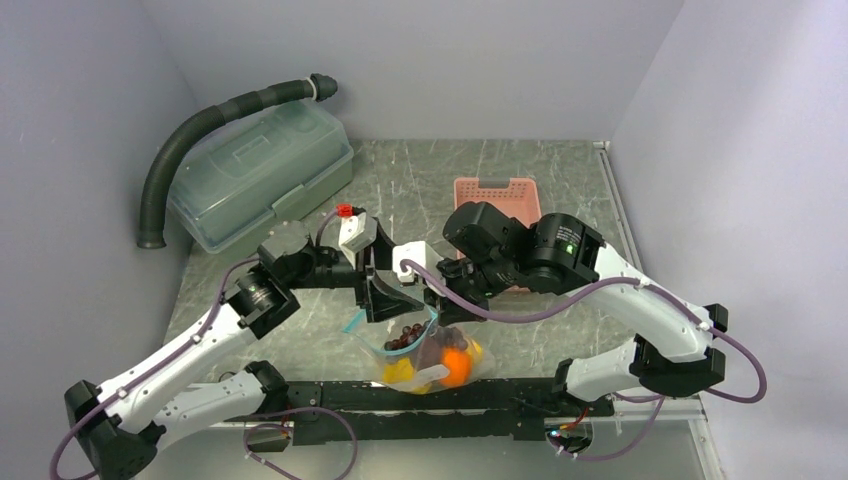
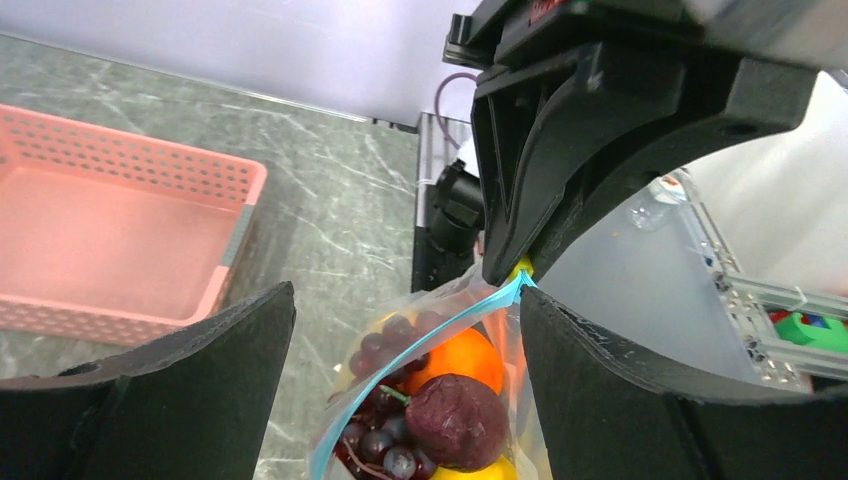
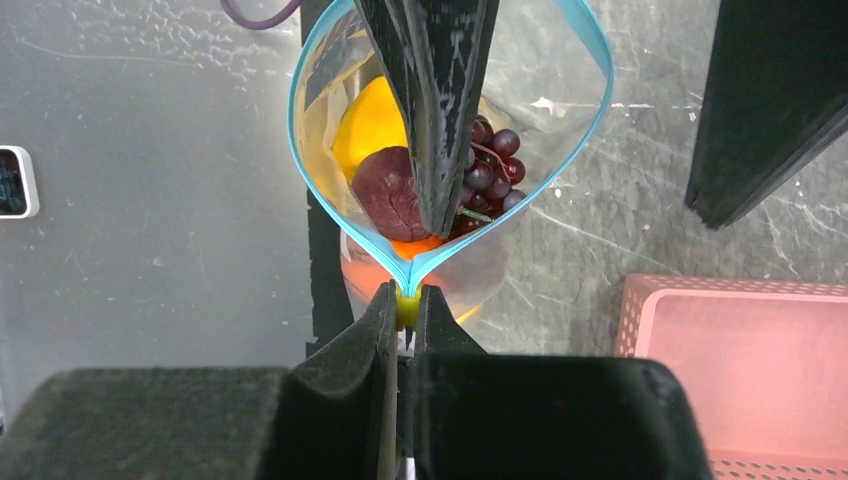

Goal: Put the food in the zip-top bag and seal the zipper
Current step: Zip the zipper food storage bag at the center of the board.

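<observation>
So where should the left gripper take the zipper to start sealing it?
Probably the zipper just beside the corner that the right gripper pinches. There the two blue lips meet in a narrow V and fit between open fingers; further along, the mouth gapes wide over the fruit. Bring the left gripper in level from the side, one finger outside each lip.
</observation>
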Controlling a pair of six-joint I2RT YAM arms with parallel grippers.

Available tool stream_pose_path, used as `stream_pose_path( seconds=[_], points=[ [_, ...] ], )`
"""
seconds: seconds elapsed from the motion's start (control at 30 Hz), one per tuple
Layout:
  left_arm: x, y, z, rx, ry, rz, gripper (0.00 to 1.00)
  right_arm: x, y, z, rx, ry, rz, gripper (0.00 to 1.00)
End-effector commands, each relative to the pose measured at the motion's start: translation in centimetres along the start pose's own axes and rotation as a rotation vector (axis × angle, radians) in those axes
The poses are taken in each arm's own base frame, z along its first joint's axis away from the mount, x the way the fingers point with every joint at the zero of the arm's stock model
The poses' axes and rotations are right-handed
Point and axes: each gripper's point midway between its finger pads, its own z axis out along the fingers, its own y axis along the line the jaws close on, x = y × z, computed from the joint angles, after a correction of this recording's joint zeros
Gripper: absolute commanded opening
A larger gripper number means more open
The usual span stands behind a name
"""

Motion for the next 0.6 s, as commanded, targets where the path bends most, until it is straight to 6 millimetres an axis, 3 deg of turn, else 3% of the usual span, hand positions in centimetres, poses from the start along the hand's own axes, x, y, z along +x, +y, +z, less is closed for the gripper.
stream_pose_path(
  seconds=[0.0, 0.57],
  points=[
    [-1.3, -2.3, 0.6, 0.156, -0.060, 0.040, 0.87, -2.9, 0.4, -1.6, 0.007, -0.119, -0.019, 0.00],
    [1.5, -5.4, 1.3, 0.290, 0.050, 0.014, 0.86, -3.2, -1.4, -0.9, 0.092, -0.100, 0.040, 0.00]
  ],
)
